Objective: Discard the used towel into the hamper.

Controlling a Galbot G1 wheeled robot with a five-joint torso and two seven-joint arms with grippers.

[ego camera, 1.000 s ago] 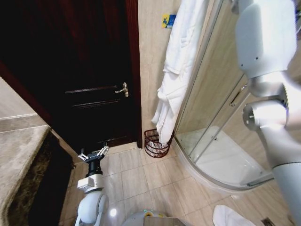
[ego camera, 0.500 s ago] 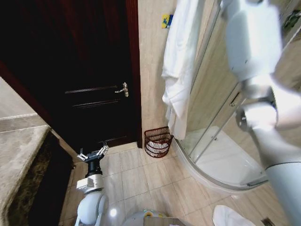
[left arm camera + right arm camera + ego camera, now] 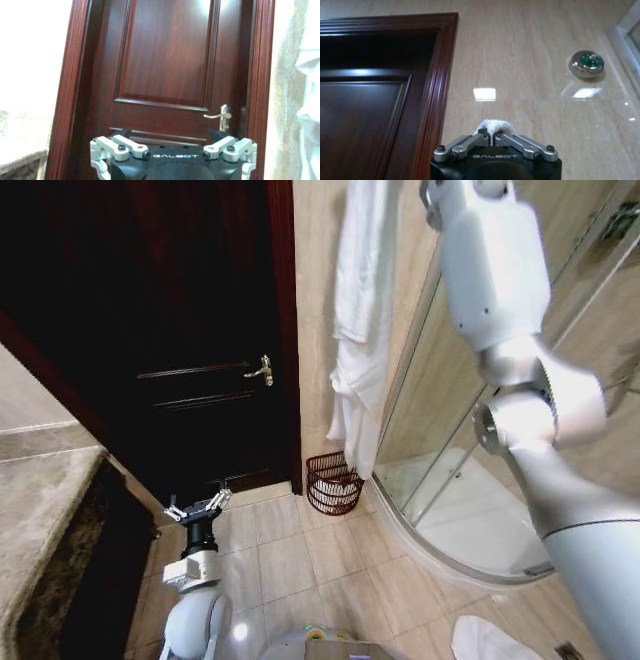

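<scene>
Raised high, the right gripper (image 3: 493, 135) pinches the white towel (image 3: 358, 330) by its top so it hangs just above the hamper (image 3: 333, 483); the left gripper (image 3: 198, 510) idles low, fingers spread

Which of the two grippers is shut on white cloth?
The right gripper, raised high by the wall, pinches the white towel hanging above the hamper. The left gripper, low by the door, is open.

Towel (image 3: 358, 330): white terry cloth, soft, nubby, matt. Hamper (image 3: 333, 483): reddish-brown openwork wire. Door (image 3: 170, 75): dark polished wood, glossy; handle (image 3: 218, 116) shiny metal. Wall (image 3: 530, 60): beige stone tile, smooth, reflective. Right gripper (image 3: 493, 140): silver metal fingers, black body.
</scene>
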